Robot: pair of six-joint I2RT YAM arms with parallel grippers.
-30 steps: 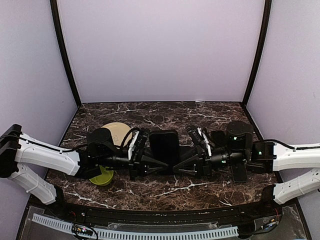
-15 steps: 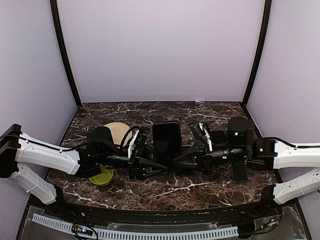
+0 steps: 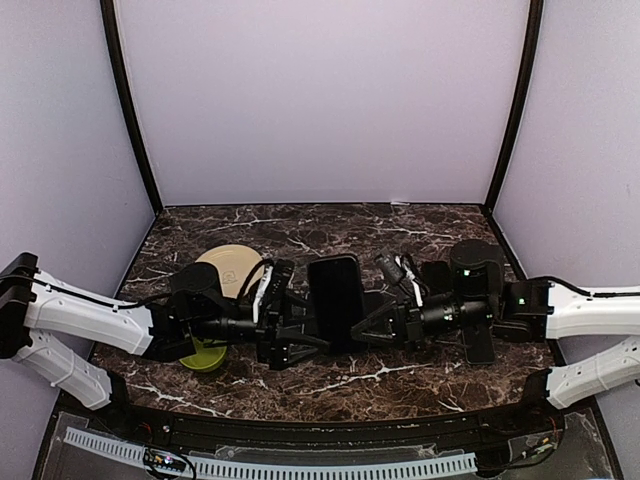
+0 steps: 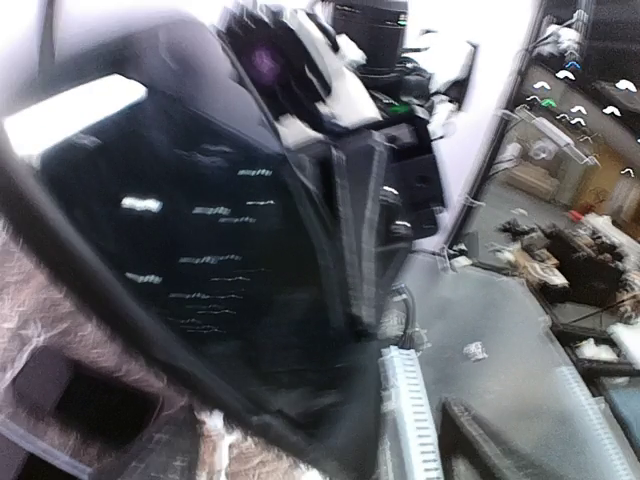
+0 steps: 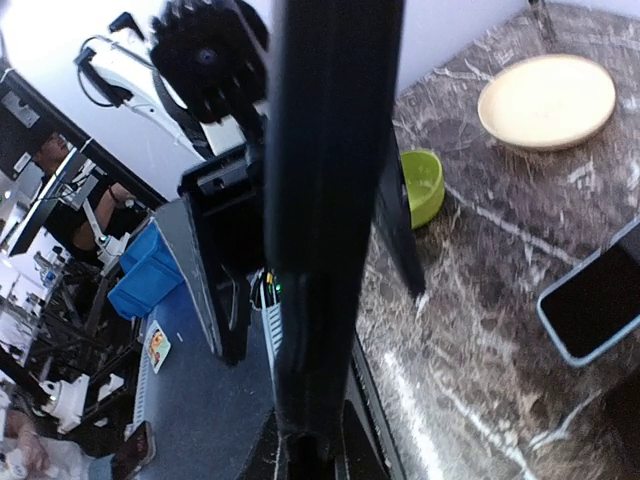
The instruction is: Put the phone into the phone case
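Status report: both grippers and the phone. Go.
Left gripper: jaws open, beside phone. Right gripper: jaws shut on phone, held off table. Pale-rimmed case, by the look, flat on table, apart from phone.

Left claw point(image 3: 306, 335) spread wide; right claw point(image 3: 362, 327) clamped.

The left hand point(image 3: 310, 325) has been opened from shut to widely spread, and its hold on the black phone point(image 3: 335, 285) has been released. The right hand point(image 3: 358, 330) has been closed onto the phone's lower right edge. The phone has been shifted slightly toward the right edge of the tabletop point(image 3: 400, 225), and the left arm point(image 3: 90, 315) has been kept in about the same place.
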